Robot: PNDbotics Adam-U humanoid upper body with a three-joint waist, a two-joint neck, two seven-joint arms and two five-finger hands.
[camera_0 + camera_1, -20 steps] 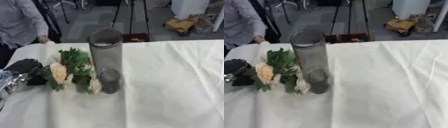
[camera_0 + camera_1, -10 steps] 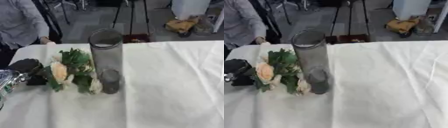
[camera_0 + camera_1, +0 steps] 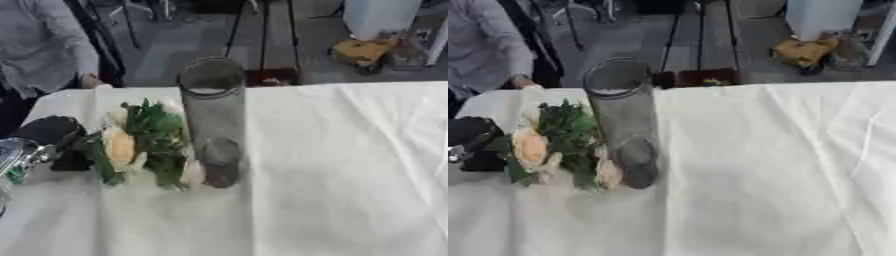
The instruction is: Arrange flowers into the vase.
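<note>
Beside the left hand (image 3: 48, 142) lie flowers (image 3: 140, 142), touching vase (image 3: 213, 120).

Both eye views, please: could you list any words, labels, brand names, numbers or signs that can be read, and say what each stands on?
None: no readable text shows in either view.
The vase is plain clear glass with no label.
The flowers carry no tag.
The tablecloth is unprinted.
The left hand shows no legible marking.
The yellow thing on the floor beyond the table is too blurred to show any writing.
</note>
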